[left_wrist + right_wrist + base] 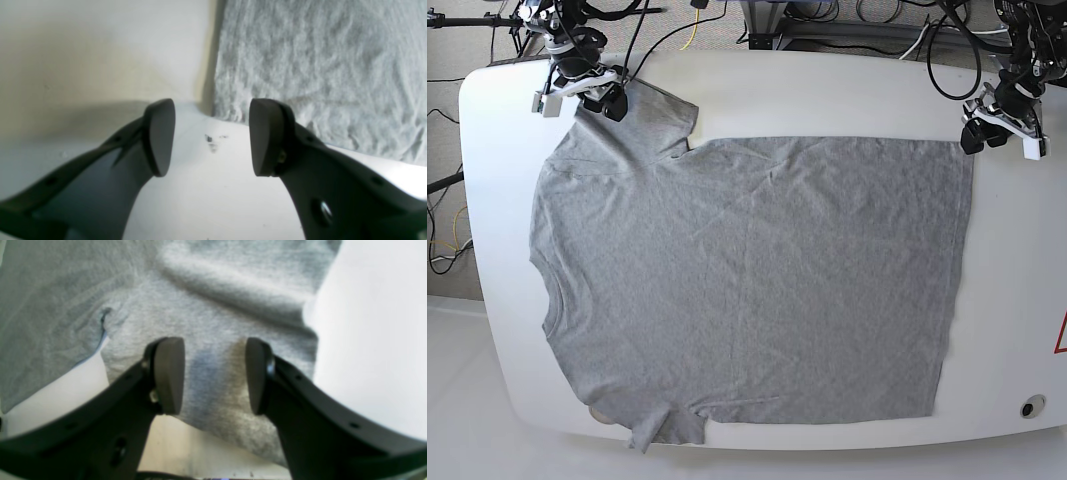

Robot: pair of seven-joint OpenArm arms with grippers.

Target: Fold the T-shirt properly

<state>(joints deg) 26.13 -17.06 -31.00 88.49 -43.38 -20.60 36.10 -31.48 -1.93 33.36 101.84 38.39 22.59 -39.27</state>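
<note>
- One T-shirt [747, 280] lies flat and spread on the white table [1017, 300]. Its neck points to the left edge of the base view and its bottom hem to the right.
- Two short sleeves are visible: one [652, 115] at the far left corner of the table, and one [662, 425] at the near edge, where its tip hangs a little over the rim.
- There are two grippers, one on each arm.
- The right gripper [215, 375] is over the far sleeve. Its two fingers [170, 373] are apart, with grey cloth seen between them; whether they touch the cloth I cannot tell.
- The left gripper [211, 136] is above bare table, just beside the far hem corner of the T-shirt [320, 66]. Its two fingers [160, 136] are also apart and hold nothing.
- One small dark mark [210, 142] is on the table between these fingers.
</note>
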